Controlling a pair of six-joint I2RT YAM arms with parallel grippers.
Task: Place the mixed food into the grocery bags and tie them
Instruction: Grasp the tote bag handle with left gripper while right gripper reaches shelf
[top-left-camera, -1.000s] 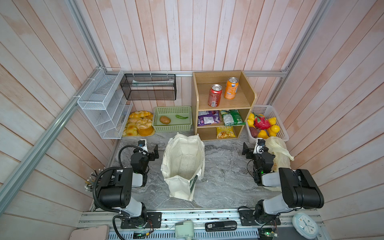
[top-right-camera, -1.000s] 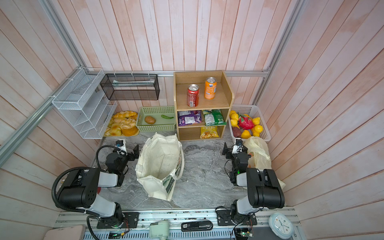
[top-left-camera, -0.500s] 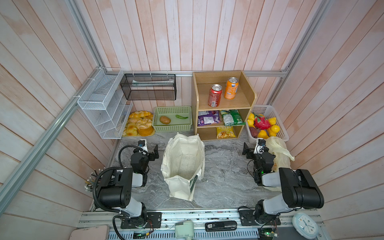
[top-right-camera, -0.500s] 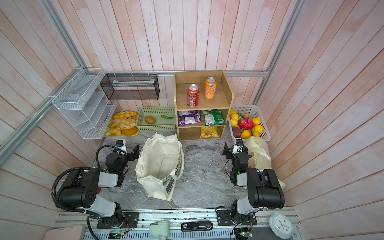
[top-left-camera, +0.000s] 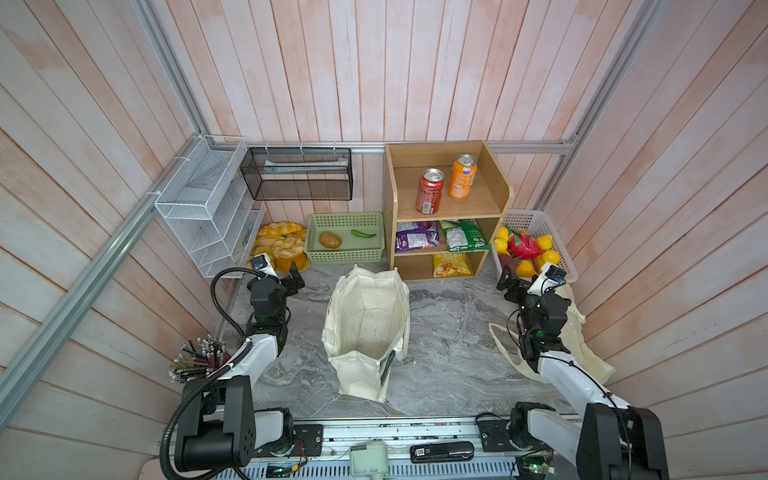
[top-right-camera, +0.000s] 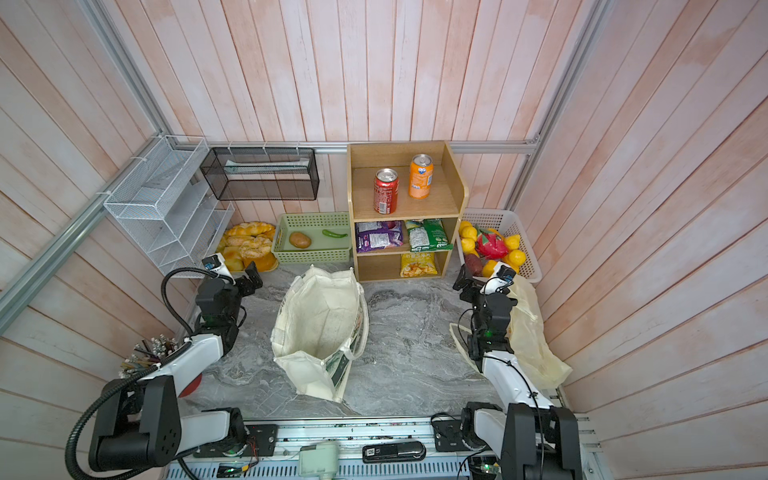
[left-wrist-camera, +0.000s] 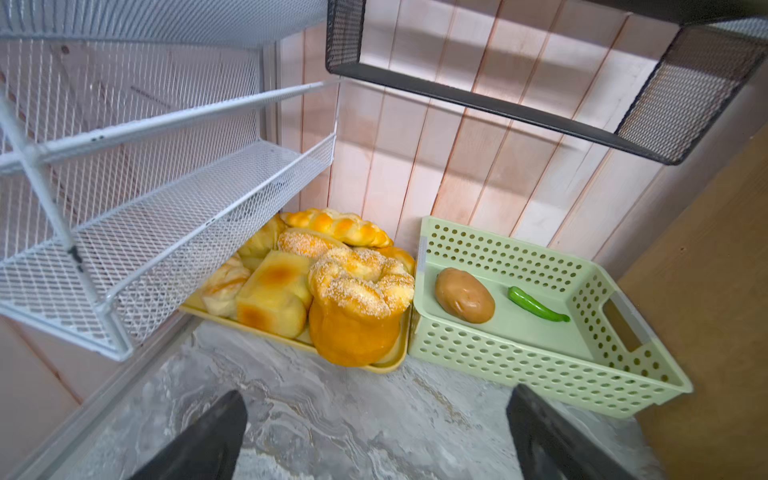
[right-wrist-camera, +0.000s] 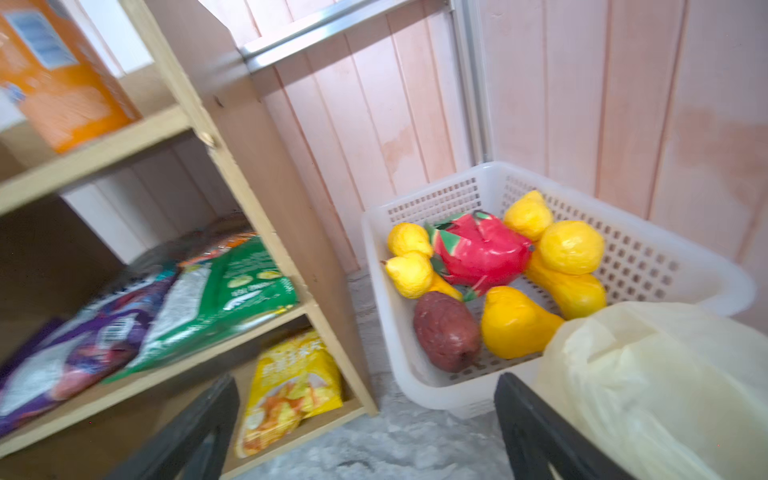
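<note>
Holding left gripper and right gripper wide and empty, we are facing the bread and green basket on the left and the fruit basket on the right, canvas tote between them, plastic bag just beside the right gripper.

My left arm and right arm match: white link shells, black joint housings, blocky black shoulders. A black cable loops off the left one. Each wrist carries a small white camera with a blue patch.
</note>
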